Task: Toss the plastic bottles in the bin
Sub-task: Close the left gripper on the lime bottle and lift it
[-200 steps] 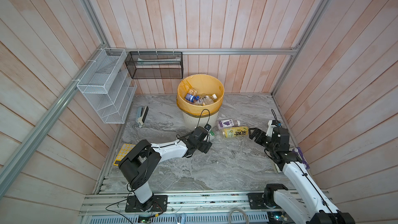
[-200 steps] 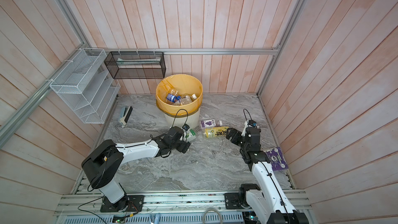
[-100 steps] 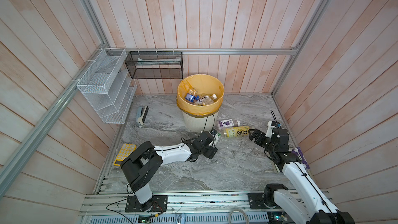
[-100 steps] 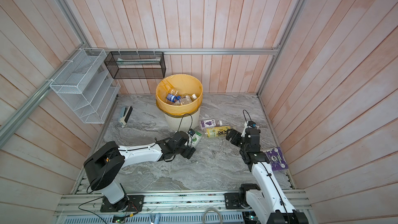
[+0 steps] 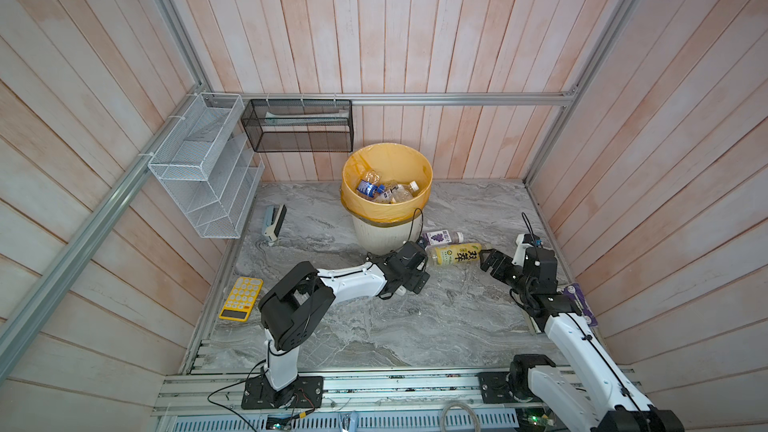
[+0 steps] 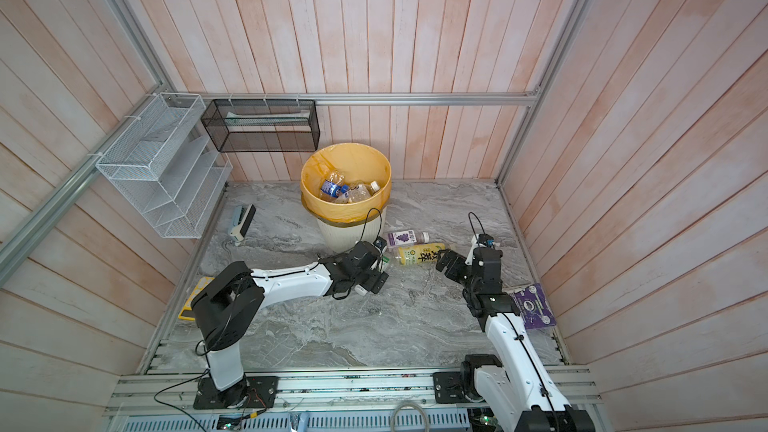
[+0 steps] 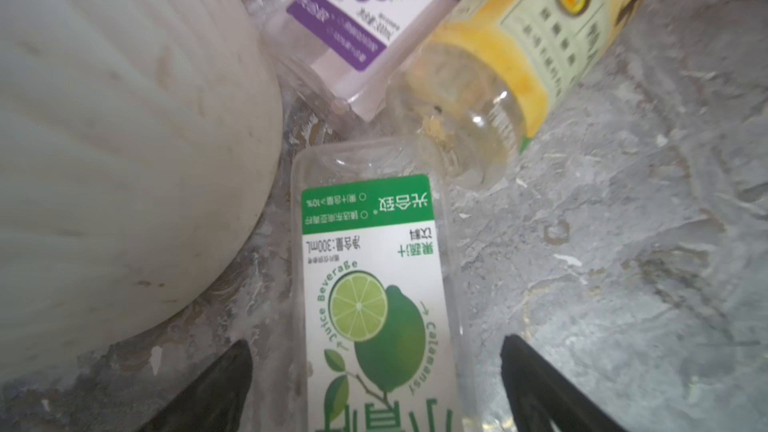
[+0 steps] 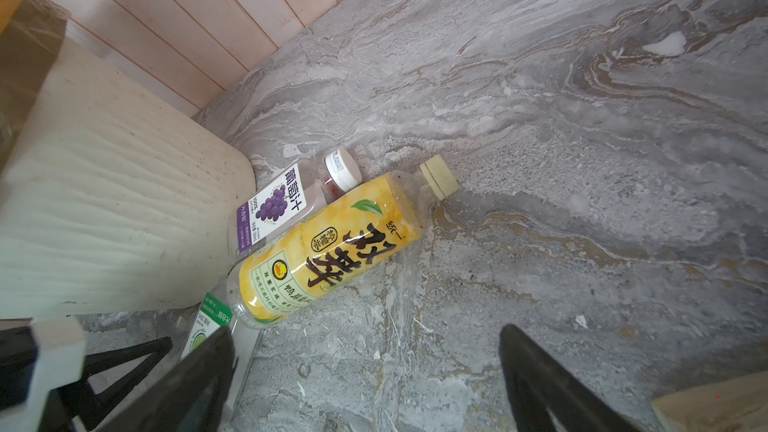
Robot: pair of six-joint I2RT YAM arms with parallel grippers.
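**Three bottles down by the bin, both grippers spread wide**

So the bin sits upper middle in both top views, up against the back wall. There's a handful of plastic bottles already lying inside its yellow bag.

Three more are lying on the marble floor, just lower right of the bin's base:
- A purple-label bottle with grapes on it, closest to the bin.
- A yellow-label bottle lying right alongside it, touching.
- A green-label bottle with a lime on it. In the left wrist view its clear end sits right by the yellow one's base, with the bin wall just beside it.

The left gripper is low over the green-label bottle. Its fingers are spread on either side with floor showing in both gaps, so it's not pinching anything.

The right gripper is spread wide too, with nothing between its fingers. In both top views it sits just right of the yellow-label bottle's cap end.

The yellow calculator is at the lower left of the floor. The stapler is left of the bin. Both are well apart from the bottles.
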